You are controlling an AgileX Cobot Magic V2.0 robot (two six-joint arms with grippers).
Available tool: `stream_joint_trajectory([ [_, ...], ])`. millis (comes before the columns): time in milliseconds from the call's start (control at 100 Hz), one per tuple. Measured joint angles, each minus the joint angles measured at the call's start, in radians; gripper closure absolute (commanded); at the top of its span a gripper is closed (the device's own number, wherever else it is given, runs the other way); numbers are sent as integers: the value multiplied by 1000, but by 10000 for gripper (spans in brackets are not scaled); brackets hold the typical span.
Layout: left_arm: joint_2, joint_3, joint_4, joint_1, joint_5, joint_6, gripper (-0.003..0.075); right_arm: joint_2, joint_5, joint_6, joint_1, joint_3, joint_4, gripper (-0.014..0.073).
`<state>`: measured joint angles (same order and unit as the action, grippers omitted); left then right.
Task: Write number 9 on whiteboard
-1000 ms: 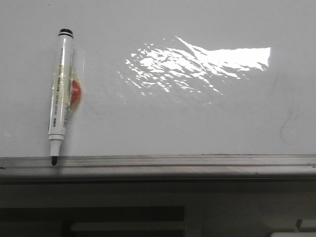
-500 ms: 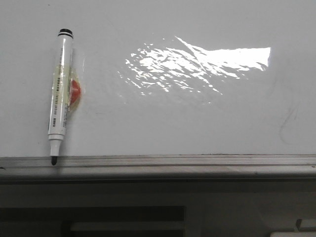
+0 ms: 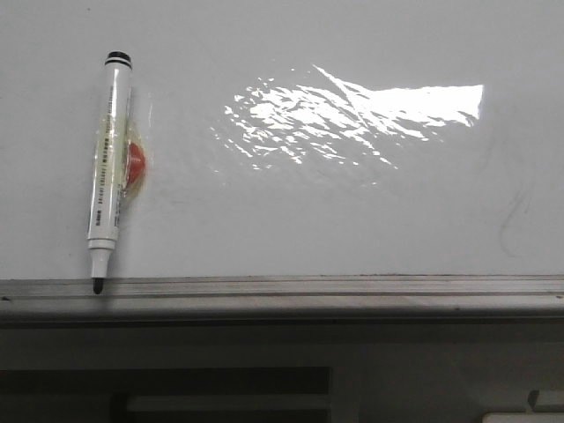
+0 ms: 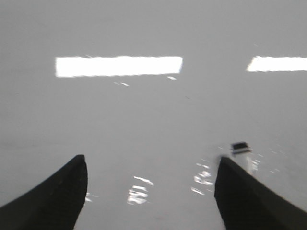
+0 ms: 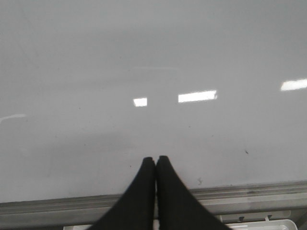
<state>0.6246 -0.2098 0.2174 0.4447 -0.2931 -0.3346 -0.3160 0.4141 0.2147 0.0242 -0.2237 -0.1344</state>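
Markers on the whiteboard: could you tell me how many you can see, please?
1. A single marker lies along the left side of the whiteboard, tip down at the grey edge rail. None other shows.

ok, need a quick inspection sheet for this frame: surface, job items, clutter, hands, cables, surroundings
Surface: whiteboard, glossy white, bright glare patch upper right, grey edge rail along its near side.
Job's things: marker, uncapped, lying on the board at the left, tip pointing at the rail; no number 9 seen.
Clutter: red-and-yellow round piece beside the marker's barrel; faint grey smudges at the board's right.
Hands: left hand open, over the board, the marker's black end near one finger; right hand shut, empty, near the rail.
Cables: nothing seen.
Surroundings: dark structure below the rail; a white item at the lower right, too little shown to name.
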Motion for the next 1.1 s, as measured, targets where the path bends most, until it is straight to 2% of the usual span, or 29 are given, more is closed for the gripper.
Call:
stream_joint_trajectory([
  [210,107,0,-5,252,-6,-16,210,0,0,0,0,0,0,655],
  [380,193,0,-42,369,-8,-15,236,0,0,0,0,0,0,655],
  [550,296,0,-71,387,-33,-15,249,0,0,0,0,0,0,655],
  [780,436,-2,-122,387,-182,-15,270,0,0,0,0,0,0,655],
  [970,513,-7,-207,391,-234,-15,383,0,0,0,0,0,1,655],
  [1100,542,-7,-217,391,-248,-15,514,0,0,0,0,0,9,655],
])
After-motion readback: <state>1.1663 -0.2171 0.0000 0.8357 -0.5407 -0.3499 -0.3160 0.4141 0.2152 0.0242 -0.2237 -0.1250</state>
